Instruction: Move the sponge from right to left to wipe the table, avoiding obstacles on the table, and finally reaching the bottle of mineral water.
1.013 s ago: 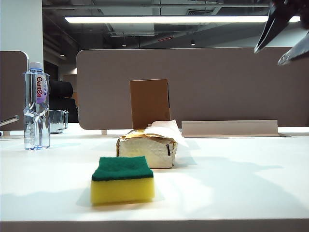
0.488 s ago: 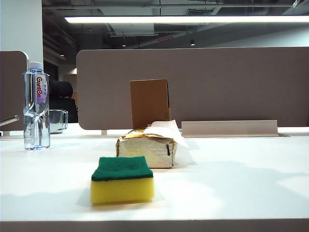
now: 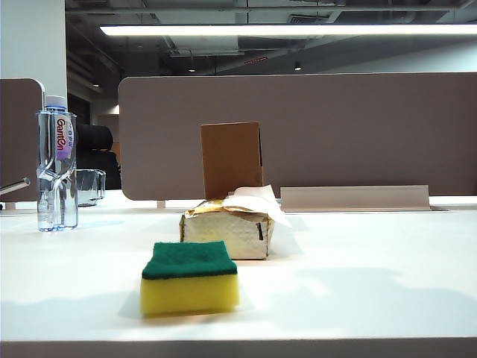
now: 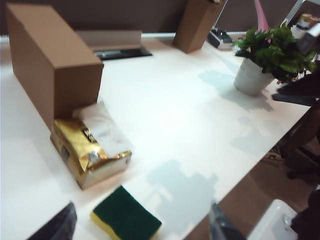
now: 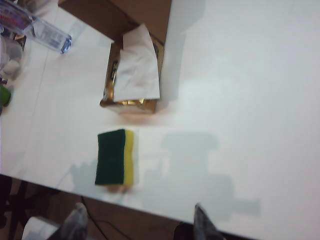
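The yellow sponge with its green top lies near the front edge of the white table. Behind it sit the gold-topped tissue pack and the upright cardboard box. The mineral water bottle stands at the far left. Neither gripper shows in the exterior view. My left gripper hangs open high above the table, the sponge showing far below between its fingers, beside the tissue pack and box. My right gripper is open and empty, high over the table's front edge, apart from the sponge, with the tissue pack and bottle farther off.
A short glass cup stands just behind the bottle. A grey partition closes off the back of the table. The left wrist view also shows a second brown box and a potted plant farther along the table.
The right gripper's fingers, seen at the top right of the exterior view a second ago, have left that view. The shadows on the table's right side have shifted. The objects have not moved.
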Tool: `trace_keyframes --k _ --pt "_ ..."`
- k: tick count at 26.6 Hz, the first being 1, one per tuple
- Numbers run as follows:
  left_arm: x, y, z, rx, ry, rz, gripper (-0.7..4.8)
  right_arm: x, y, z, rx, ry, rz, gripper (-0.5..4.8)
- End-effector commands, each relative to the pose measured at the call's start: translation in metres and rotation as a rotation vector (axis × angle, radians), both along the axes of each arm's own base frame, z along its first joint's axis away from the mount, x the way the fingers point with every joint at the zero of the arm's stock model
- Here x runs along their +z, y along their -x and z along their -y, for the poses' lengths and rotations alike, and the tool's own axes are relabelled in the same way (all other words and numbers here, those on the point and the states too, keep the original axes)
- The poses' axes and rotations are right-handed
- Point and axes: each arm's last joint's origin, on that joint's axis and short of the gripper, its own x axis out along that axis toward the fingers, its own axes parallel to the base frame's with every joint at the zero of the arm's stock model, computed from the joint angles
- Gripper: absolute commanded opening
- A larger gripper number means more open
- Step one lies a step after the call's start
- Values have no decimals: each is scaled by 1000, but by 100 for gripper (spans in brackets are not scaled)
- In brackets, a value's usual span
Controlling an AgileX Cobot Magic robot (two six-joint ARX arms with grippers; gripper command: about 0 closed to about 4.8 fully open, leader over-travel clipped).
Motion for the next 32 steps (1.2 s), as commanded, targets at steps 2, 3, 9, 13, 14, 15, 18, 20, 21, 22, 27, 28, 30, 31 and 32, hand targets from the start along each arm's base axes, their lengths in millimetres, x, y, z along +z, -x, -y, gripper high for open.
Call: trace_keyframes --k 2,3,9,13,14,15,18,20,21,22,27,28,30,31,32 --pt "-5 4 0 -9 0 -70 341 2 27 -2 -16 4 -23 274" --pt "-6 4 0 -9 0 -87 341 2 32 -2 -18 4 -26 274" --pt "-15 9 0 1 -5 -205 341 0 64 -5 -22 -2 -36 274" --pt "-21 13 0 1 -6 -285 342 -2 76 -7 -12 -8 -65 274" --pt "-22 14 0 -1 -12 -293 342 -1 77 -7 -12 -9 -62 274" --pt "-24 14 0 0 -29 -296 342 -1 78 -7 -12 -12 -64 274" --pt "-26 15 -1 14 -64 -296 342 -1 79 -8 -17 -19 -64 274" --pt "-26 15 0 5 -66 -294 343 -1 79 -8 -15 -20 -65 274" --pt "-26 13 1 -9 -69 -298 353 -1 79 -8 -13 -19 -65 274" --pt "-27 9 2 -29 -72 -319 379 -1 79 -8 -13 -19 -65 274" --pt "-30 -6 8 -85 -88 -371 382 -1 79 -8 -13 -19 -65 274" --pt "-31 -10 9 -97 -97 -369 382 -1 79 -8 -13 -19 -65 274" --pt "-33 -18 11 -109 -121 -370 382 -1 79 -8 -13 -19 -64 274" --pt "-34 -23 11 -104 -131 -377 382 -1 79 -8 -13 -19 -64 274" --pt "-36 -29 12 -93 -141 -388 382 -1 79 -8 -13 -19 -64 274"
